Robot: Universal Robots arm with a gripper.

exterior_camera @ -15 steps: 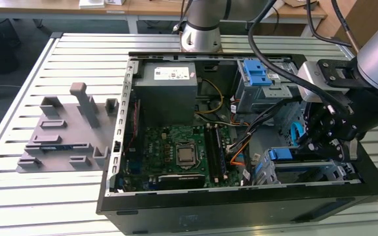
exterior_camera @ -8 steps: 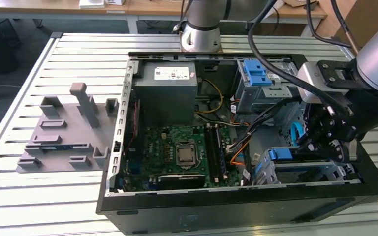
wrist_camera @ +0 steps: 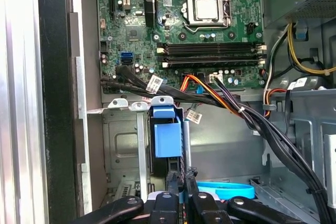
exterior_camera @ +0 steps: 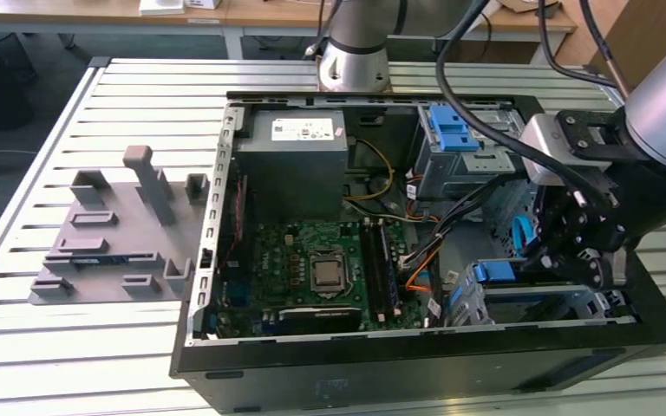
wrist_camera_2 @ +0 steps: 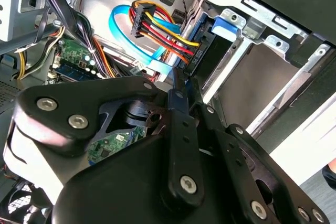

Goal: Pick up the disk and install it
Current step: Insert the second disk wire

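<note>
The gripper (exterior_camera: 582,251) hangs low inside the open computer case (exterior_camera: 310,368), at the drive cage (wrist_camera: 123,145) in the corner beside the motherboard (exterior_camera: 322,264), and its jaws look drawn narrow with their tips close together against the edge of the disk (wrist_camera: 167,140), which I judge is there to seat it. The disk already stands on edge in the cage, blue rail (wrist_camera_2: 229,27) outward, its long axis running down into the slot (cables (wrist_camera_2: 163,38) reach its near end, whether plugged in I cannot tell).
</note>
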